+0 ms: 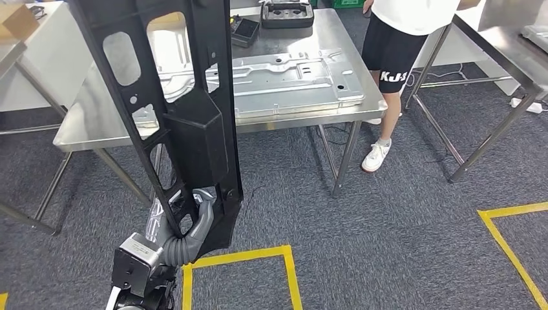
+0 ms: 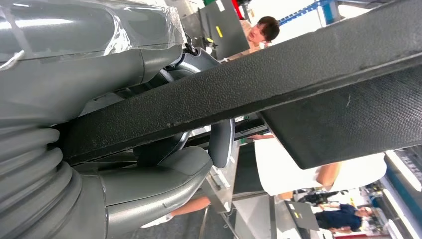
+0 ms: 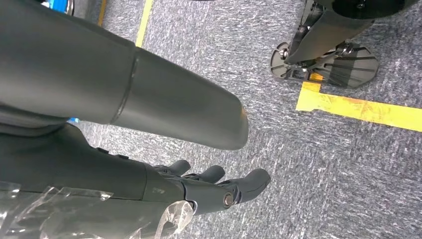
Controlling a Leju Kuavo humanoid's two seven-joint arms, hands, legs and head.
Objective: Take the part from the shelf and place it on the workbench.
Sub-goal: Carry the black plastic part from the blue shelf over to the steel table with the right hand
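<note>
The left robot hand [image 1: 201, 205] grips the lower end of a tall black plastic frame part [image 1: 187, 123], held upright. Behind it, a steel bench [image 1: 84, 129] carries a stamped metal panel [image 1: 291, 77]. A person [image 1: 394, 58] stands beside the bench.

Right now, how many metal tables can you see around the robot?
3: the workbench straight ahead behind the black part, one table at the far right, and another's corner at the left edge. More may be hidden.
</note>
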